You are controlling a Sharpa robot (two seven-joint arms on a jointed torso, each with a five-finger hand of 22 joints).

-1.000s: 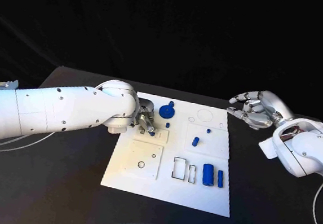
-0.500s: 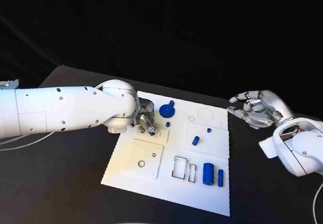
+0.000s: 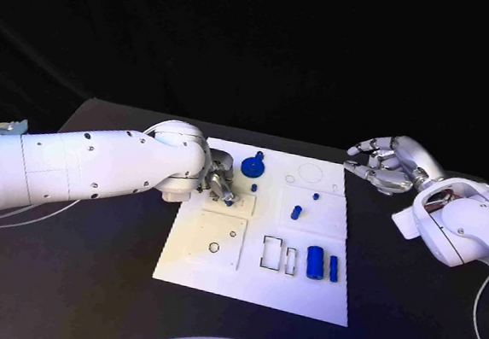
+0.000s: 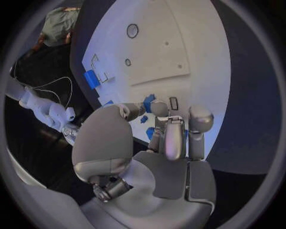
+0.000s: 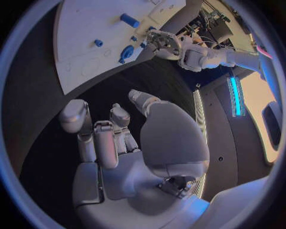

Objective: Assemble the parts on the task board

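Note:
The white task board (image 3: 256, 279) lies in the middle of the table. My left hand (image 3: 220, 185) hangs fingers-down over its far left part, beside a round blue part with a knob (image 3: 252, 167) and a tiny blue piece (image 3: 253, 187). In the left wrist view my left hand's fingers (image 4: 173, 133) are bent toward the thumb, with bits of blue (image 4: 150, 132) between them; whether they grip a part is unclear. A blue peg (image 3: 296, 213) stands mid-board. A blue block (image 3: 314, 262) and a thin blue bar (image 3: 333, 269) lie near the right edge. My right hand (image 3: 382, 166) hovers off the board's far right corner, fingers loosely bent and apart, holding nothing.
Empty outlined slots (image 3: 271, 254) and a small round hole (image 3: 215, 247) mark the board's near half, and a faint circle (image 3: 311, 175) sits at its far right. Black table (image 3: 81, 266) surrounds the board on all sides.

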